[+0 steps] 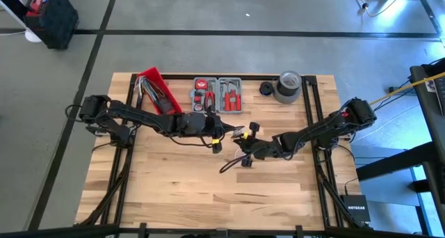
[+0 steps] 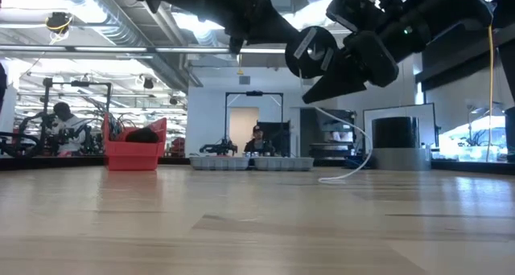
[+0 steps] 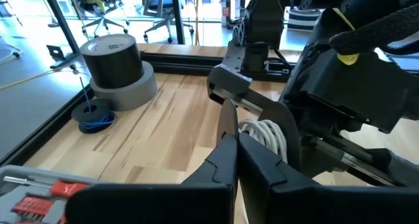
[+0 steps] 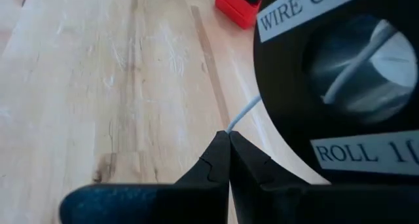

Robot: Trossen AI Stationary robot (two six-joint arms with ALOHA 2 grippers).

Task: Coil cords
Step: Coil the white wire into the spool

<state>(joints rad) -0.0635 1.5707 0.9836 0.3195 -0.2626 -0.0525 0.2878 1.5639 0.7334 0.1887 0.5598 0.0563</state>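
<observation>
A black spool (image 2: 314, 54) labelled "WIRE" hangs in the air over the table's middle, with white cord (image 3: 262, 132) wound on it. My left gripper (image 3: 232, 142) is shut at the spool's edge. My right gripper (image 4: 229, 135) is shut on the free white cord (image 4: 243, 112) just beside the spool's flange (image 4: 340, 86). In the low view the white cord (image 2: 358, 158) droops from the spool in an arc, and its lower end rests on the tabletop. A thin black cord (image 1: 228, 165) hangs in a loop from my right wrist. My left gripper pinches a thin dark edge of the spool's flange (image 3: 227, 116) between its two shut fingers. The spool is lifted clear of the table. My right gripper pinches the white cord (image 4: 234, 124) at its fingertips, a single strand. The strand runs slanting from the tips toward the spool.
Along the table's far edge stand a red bin (image 1: 156, 88), a grey tool tray (image 1: 217, 93), a small dark coil (image 1: 266, 88) and a grey tape roll with a black roll on it (image 1: 288, 87). The near half of the wooden tabletop (image 1: 208, 203) is bare.
</observation>
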